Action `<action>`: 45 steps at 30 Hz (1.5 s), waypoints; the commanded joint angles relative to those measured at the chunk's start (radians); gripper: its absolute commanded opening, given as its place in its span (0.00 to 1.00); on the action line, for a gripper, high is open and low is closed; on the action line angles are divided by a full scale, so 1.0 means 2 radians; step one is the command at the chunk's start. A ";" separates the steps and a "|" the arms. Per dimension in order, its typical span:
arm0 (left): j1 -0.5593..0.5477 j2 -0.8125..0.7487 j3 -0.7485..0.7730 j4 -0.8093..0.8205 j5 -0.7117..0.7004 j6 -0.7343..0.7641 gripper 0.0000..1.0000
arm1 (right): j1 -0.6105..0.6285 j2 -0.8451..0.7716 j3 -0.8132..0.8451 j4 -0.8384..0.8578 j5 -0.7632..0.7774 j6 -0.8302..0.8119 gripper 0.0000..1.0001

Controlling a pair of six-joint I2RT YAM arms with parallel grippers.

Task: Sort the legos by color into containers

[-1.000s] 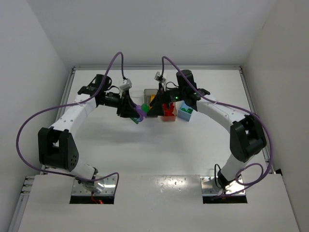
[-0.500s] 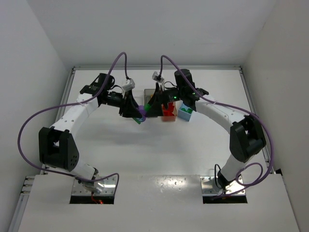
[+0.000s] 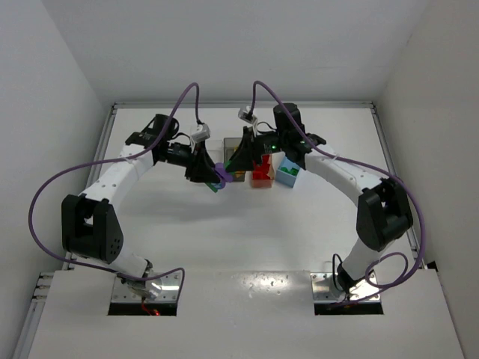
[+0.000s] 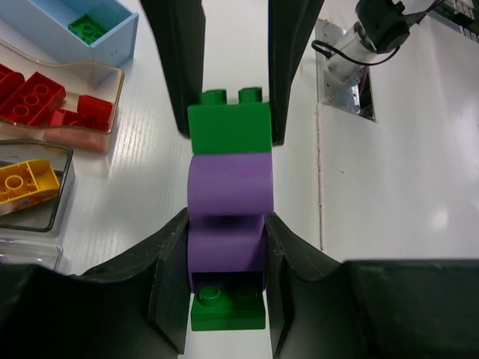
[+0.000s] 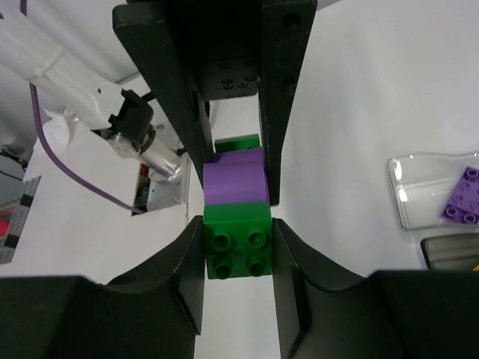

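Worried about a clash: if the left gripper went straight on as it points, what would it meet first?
Likely the right gripper, facing it, shut on the green brick topping the stack that the left gripper holds.

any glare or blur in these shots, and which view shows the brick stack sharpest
Top view: glare on the base plate, soft arm shadows on the table, and the stack is tiny. Left wrist: the stack is large and sharp, with a bright sheen on the table at right. Right wrist: the stack is sharp too, with glints on the clear bin.
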 commanded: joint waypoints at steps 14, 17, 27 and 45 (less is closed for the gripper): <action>-0.040 -0.035 -0.163 0.189 -0.341 -0.116 0.07 | -0.079 -0.124 -0.112 -0.115 0.084 -0.123 0.04; -0.054 -0.015 -0.173 0.197 -0.410 -0.162 0.07 | -0.092 -0.136 -0.117 -0.125 0.099 -0.128 0.04; -0.081 -0.004 -0.209 0.227 -0.405 -0.195 0.53 | -0.096 -0.146 -0.121 -0.135 0.104 -0.138 0.04; -0.039 -0.088 -0.154 0.336 -0.048 -0.325 0.76 | -0.092 -0.112 -0.135 -0.016 0.006 -0.024 0.04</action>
